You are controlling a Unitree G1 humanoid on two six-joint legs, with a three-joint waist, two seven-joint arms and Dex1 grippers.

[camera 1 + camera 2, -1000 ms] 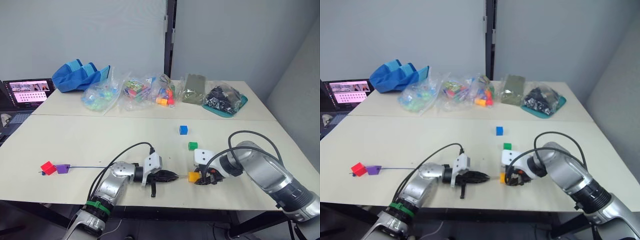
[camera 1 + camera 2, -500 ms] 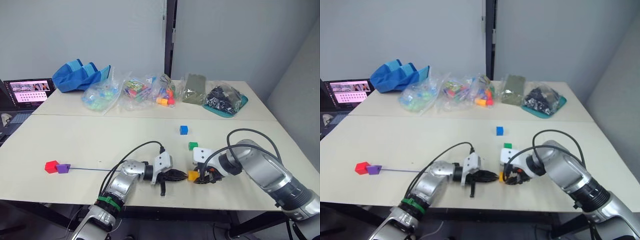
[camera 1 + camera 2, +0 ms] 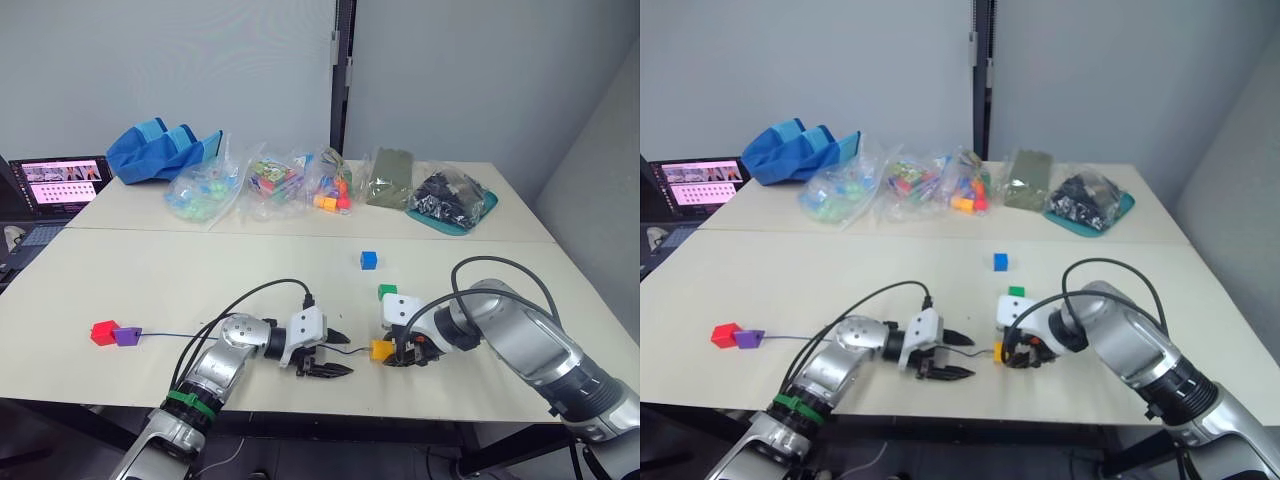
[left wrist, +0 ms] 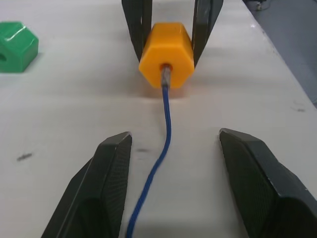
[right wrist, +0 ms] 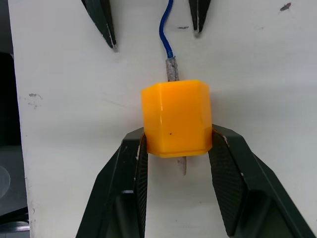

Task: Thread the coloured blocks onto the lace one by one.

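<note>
The right end effector (image 5: 176,148) pinches the yellow-orange block (image 5: 176,118) between its two black fingers, low against the bench (image 3: 200,280). I think it holds the block like this so that the hole stays level and faces the other arm. The stiff pale tip (image 5: 171,69) of the lace (image 4: 161,148) already goes into the hole, and a small piece of it comes out on the far side, between the fingers.

The left end effector (image 4: 171,193) is spread wide, with the lace lying free between its fingers and touching neither. My judgement is that the tip is through, and the next grip should take it from the far side to pull.

The block is smooth glossy plastic, a prism with six-sided ends, so the flat faces give the fingers a good hold. The lace is thin, round and soft, dark blue; only the tip is rigid. It runs along the bench to the red block (image 3: 101,332) and the purple block (image 3: 125,336), which touch each other far to the left. The green block (image 3: 387,291) is just beside the right arm, and the blue block (image 3: 368,260) a little beyond it, both loose.
</note>
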